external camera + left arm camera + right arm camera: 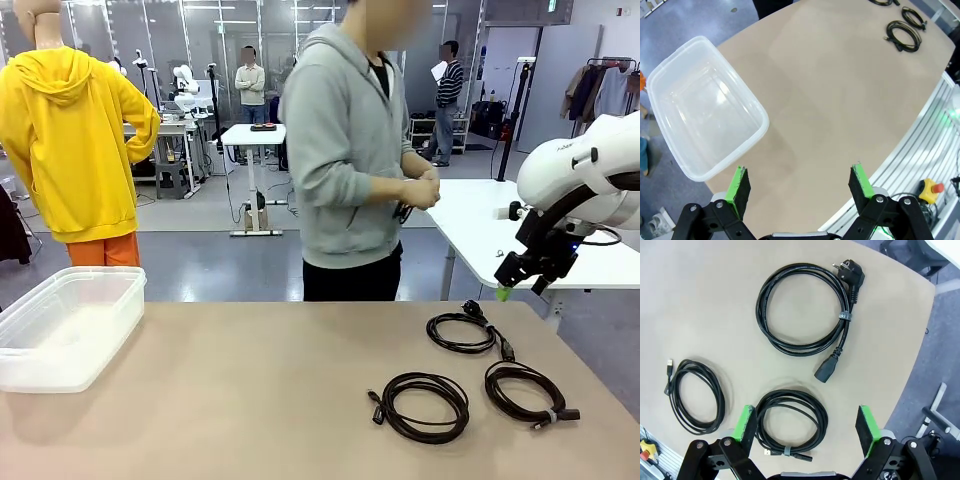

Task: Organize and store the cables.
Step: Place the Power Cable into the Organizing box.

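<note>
**Beige desk, three coils lying loose, both claws wide and empty**

Beige and round-edged, the desk [250,400] carries three thin black cables, all toward its right half. Nearest me lies the loose coil [420,405], black cord ending in a small USB plug. Just right of it is the tied coil [525,392], black cord held by a pale band. Behind them, nearer the far edge, sits the thicker black power cord [462,330], looped round, with an angled mains plug and a grey strap. At the desk's left side stands a clear rectangular plastic tub [70,330]. My left claw [799,171] hangs above bare desk beside that tub, jaws fully apart, gripping nothing. My right claw [522,288] hovers high over the desk's right end, equally wide and empty. Its wrist camera looks down on the tied coil, seen between the green pads [746,422], well below them. Beyond the far edge stands a person in a grey hoodie [345,150], hands together at the waist.
</note>
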